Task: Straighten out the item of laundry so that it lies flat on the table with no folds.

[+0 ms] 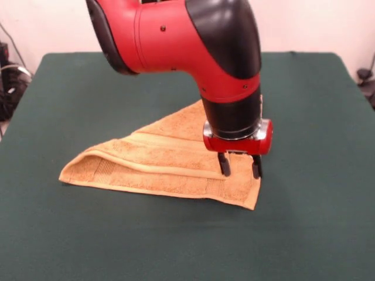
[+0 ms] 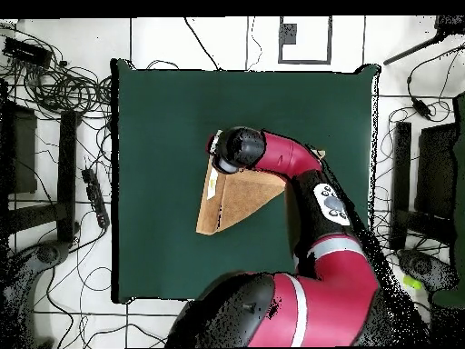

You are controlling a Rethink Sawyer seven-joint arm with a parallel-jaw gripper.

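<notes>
**Pincer spread over the folded towel's corner**

Your pincer hangs with its two dark fingers apart, gripping nothing, their tips down at the cloth near the towel's right-hand corner as the front view shows it. Whether the tips actually press into the terry or stop just above it, you cannot tell from either view. The red and black arm comes down from the top of the front view and bends over the towel, hiding part of its far edge.

You can see the orange-tan towel lying near the middle of the dark green table, folded over into a rough triangle. In the front view a doubled layer runs across it, with a raised fold line and woven border bands along the near edge; the left corner looks thick and rounded where the layers stack. From overhead the towel shows as a tan wedge narrowing toward the robot's side, with the wrist sitting over its wide end and a small pale label at the edge just beside the wrist.
</notes>
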